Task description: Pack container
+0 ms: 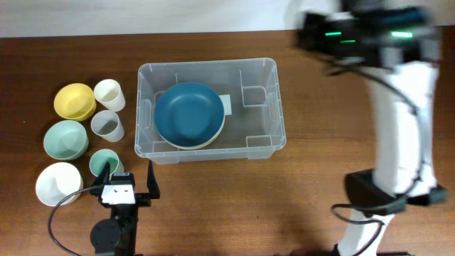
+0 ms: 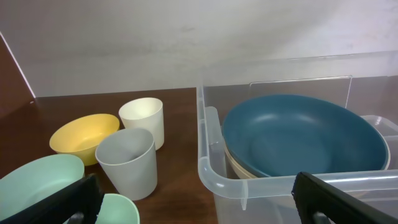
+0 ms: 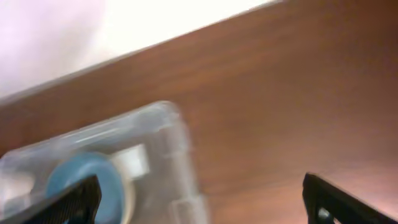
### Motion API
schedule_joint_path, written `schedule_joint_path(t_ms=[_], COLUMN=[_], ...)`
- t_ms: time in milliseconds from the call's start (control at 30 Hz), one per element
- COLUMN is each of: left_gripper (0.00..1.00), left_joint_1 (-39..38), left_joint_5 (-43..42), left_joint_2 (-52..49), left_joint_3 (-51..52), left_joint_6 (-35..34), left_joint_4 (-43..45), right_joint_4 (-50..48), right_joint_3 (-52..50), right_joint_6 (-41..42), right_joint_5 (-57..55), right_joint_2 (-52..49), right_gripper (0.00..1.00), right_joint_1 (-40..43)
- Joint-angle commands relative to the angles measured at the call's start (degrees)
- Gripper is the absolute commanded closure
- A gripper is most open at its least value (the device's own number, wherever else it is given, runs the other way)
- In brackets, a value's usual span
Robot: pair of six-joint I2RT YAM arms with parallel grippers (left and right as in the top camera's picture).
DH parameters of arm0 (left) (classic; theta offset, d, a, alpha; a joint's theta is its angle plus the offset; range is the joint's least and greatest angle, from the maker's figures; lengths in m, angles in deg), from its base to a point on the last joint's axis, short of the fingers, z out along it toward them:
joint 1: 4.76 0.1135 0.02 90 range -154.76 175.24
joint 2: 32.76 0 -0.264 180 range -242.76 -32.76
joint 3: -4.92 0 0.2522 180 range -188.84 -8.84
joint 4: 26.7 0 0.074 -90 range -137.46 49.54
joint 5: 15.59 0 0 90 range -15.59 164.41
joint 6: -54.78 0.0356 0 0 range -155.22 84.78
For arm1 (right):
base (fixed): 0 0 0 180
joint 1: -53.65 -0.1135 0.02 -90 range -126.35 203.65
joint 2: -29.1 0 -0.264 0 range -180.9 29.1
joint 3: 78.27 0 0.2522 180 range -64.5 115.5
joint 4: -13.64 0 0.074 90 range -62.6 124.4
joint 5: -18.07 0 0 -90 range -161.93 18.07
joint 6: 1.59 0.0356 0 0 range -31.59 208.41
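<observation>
Within the container [image 1: 206, 65] sits a blue bowl [image 1: 189, 114] — left end effector [image 2: 199, 200] and right end effector [image 3: 204, 199] both gape.

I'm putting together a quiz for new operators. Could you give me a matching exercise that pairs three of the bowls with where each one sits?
Things:
1. blue bowl
2. yellow bowl
3. white bowl

Places:
a. on the table beside the white cup
b. inside the container
c. on the table beside the mint cup

Pairs: 1-b; 2-a; 3-c
</observation>
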Motion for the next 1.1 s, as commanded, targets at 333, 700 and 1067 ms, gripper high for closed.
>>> schedule_joint_path(t_ms=[333,700,1067], left_gripper=[0.01,0.01,0.00], left_joint_1=[0.3,0.3,0.3], left_joint_5=[-0.6,-0.6,-0.6], left_joint_2=[0.4,0.4,0.4], left_joint_3=[0.2,0.3,0.3], left_joint_6=[-0.3,-0.3,-0.3], left_joint_4=[-0.2,-0.2,-0.2], right_joint_4=[2.9,2.9,2.7], right_joint_3=[-7.0,-22.1,-27.7], right_joint_6=[0.3,0.2,0.2], right_joint_5=[-0.7,4.7,4.6], right_joint_2=[-0.7,-0.7,-0.7], right_gripper=[0.01,0.01,0.01], right_joint_1=[31.0,39.1,39.0])
